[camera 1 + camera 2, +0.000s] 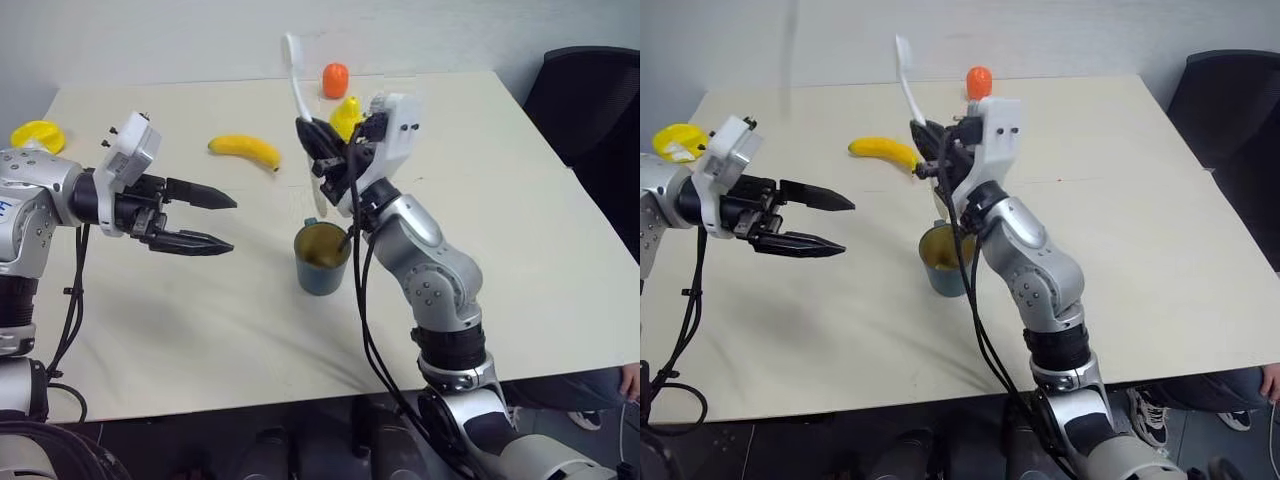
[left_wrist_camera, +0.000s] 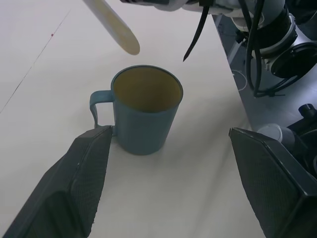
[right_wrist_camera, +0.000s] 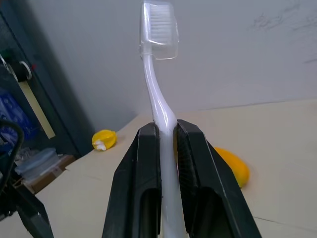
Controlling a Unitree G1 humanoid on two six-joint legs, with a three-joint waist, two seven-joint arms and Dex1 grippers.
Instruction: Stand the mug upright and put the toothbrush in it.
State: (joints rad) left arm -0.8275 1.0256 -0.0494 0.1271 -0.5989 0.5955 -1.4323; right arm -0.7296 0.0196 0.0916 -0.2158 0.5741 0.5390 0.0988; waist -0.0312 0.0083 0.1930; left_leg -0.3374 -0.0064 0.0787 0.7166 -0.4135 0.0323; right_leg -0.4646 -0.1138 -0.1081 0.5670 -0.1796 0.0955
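**Toothbrush Held Above Upright Mug**

Counter (image 1: 180, 330), cream-coloured, carries every item. A dark office chair (image 1: 590, 100) stands beyond its right far corner.

Right tool (image 1: 322, 152) is raised over the middle of the counter, its two black fingers pressed together on the handle of the toothbrush (image 1: 297, 85). The toothbrush points bristle-end up, and its lower handle end hangs above the mug. Left tool (image 1: 205, 222) hovers to the left of the mug, fingers spread wide, gripping nothing and clear of the counter.

Mug (image 1: 322, 258) stands upright near the counter's centre, mouth open upward, directly below the right tool's wrist. The right forearm and its black cable cross just beside the mug's right rim.

Banana (image 1: 245, 150) lies behind the mug toward the far left, well apart from it. A yellow object (image 1: 38, 135) sits at the far left edge. A small orange object (image 1: 335, 80) stands near the far edge; a smaller yellow one (image 1: 346, 115) sits just in front of it, partly hidden by the right tool.

View differences:
- The left wrist view shows the mug's loop handle (image 2: 97, 106), the tan interior, and the toothbrush's handle tip (image 2: 119, 29) above the rim.
- The right wrist view shows the bristled head (image 3: 159, 29) and the fingers clamping the handle.
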